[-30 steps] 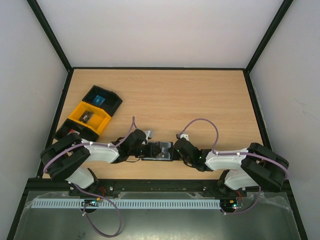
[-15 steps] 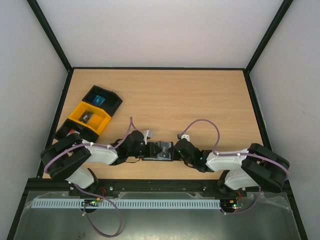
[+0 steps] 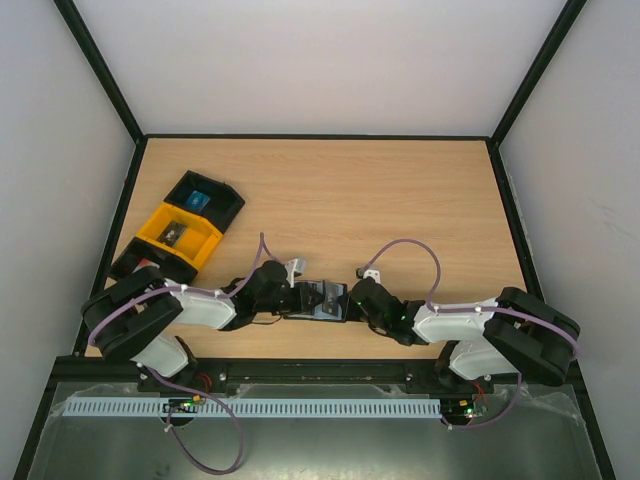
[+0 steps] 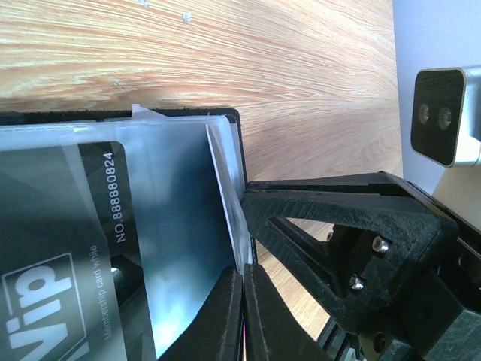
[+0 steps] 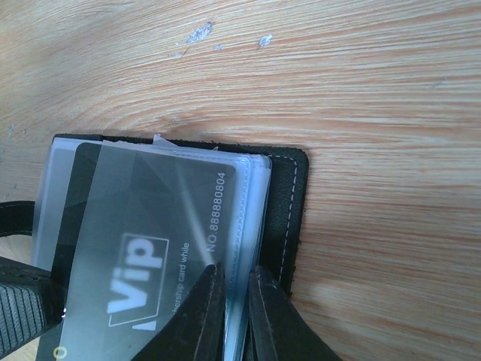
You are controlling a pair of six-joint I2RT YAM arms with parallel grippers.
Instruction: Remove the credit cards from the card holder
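The black card holder [image 3: 322,299] lies open on the table near the front edge, between both grippers. Its clear sleeves are fanned over the black cover [image 5: 289,203]. A dark grey credit card [image 5: 150,226] marked "VIP" sits inside a sleeve and also shows in the left wrist view [image 4: 68,226]. My left gripper [image 4: 243,269] is shut on a thin pale sleeve edge [image 4: 224,188]; I cannot tell if a card is in it. My right gripper [image 5: 237,269] is shut on the stack of sleeves from the opposite side. From above, the left gripper [image 3: 297,298] and right gripper [image 3: 347,300] face each other.
At the left edge stand a black tray [image 3: 222,208] holding a blue card [image 3: 198,201], a yellow tray [image 3: 200,240] holding a dark card [image 3: 173,235], and another black tray [image 3: 132,262]. The right arm's fingers and camera [image 4: 447,113] crowd the left wrist view.
My left gripper has closed onto the sleeve edge and moved slightly up. The right gripper has kept its hold and barely moved.
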